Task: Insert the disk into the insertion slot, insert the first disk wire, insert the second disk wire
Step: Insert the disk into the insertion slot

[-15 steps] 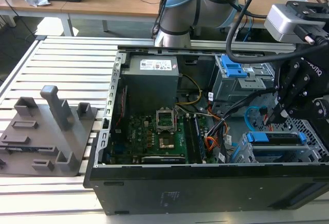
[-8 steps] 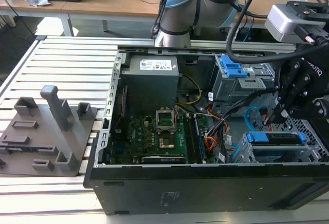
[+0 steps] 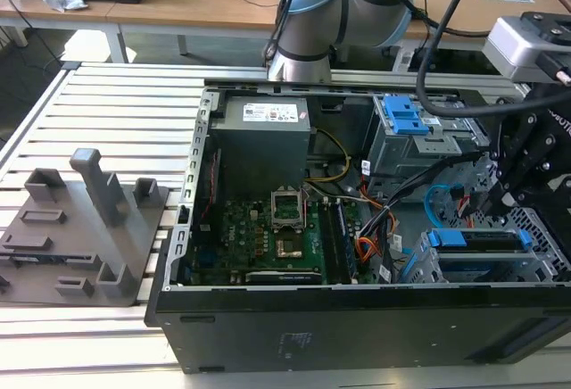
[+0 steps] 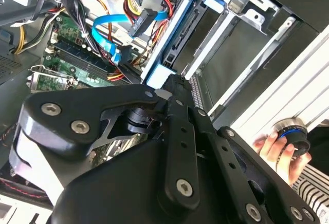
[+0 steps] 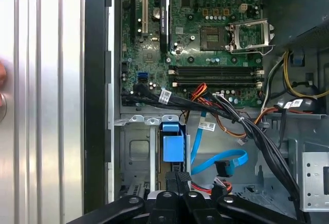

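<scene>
The disk (image 3: 475, 239) sits in its bright blue caddy inside the insertion slot (image 3: 546, 233), the perforated silver cage at the exterior view's lower right. The caddy's blue end (image 5: 172, 148) lies just ahead of my gripper (image 5: 178, 180), whose two black fingers are pressed together at the caddy's edge with nothing between them. In the exterior view my gripper (image 3: 491, 200) hangs just above the cage. The second disk wire (image 5: 218, 158), a flat light-blue cable with a dark plug, lies loose beside the cage and also appears as the light-blue cable (image 4: 105, 33) in the second wrist view.
The open case holds the motherboard (image 3: 268, 237), a power supply (image 3: 260, 144), a black wire bundle (image 5: 247, 126) and orange cables (image 3: 366, 248). A grey bay with a blue latch (image 3: 403, 117) stands behind the cage. A person's hand (image 4: 272, 149) rests near a knob outside the case. A grey fixture (image 3: 85, 228) stands on the table.
</scene>
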